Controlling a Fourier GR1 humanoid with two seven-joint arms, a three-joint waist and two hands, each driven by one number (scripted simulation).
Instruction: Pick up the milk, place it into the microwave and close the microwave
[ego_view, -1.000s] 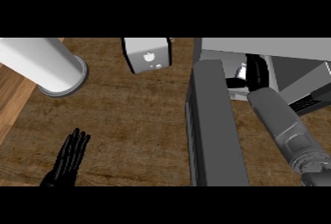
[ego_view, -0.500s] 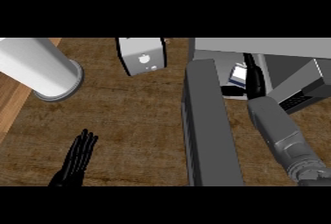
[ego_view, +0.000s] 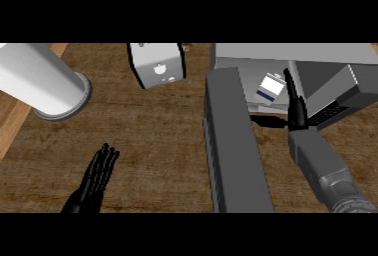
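The milk carton (ego_view: 270, 87), white with a blue band, stands inside the open microwave (ego_view: 295, 54) at the upper right. My right hand (ego_view: 297, 106) reaches into the cavity just right of the carton, fingers straight and pointing away from me, holding nothing. The microwave door (ego_view: 230, 145) stands open, seen edge-on as a long dark grey slab down the middle. My left hand (ego_view: 94, 181) rests open on the wooden counter (ego_view: 148, 130) at the lower left.
A large white cylinder (ego_view: 37, 80) stands at the upper left near the counter's edge. A grey boxy appliance (ego_view: 156, 65) sits at the back, left of the microwave. The open door separates the two arms.
My right hand has uncurled from the milk and now lies straight beside it. The carton shows more fully inside the microwave. The left hand has shifted slightly to the right.
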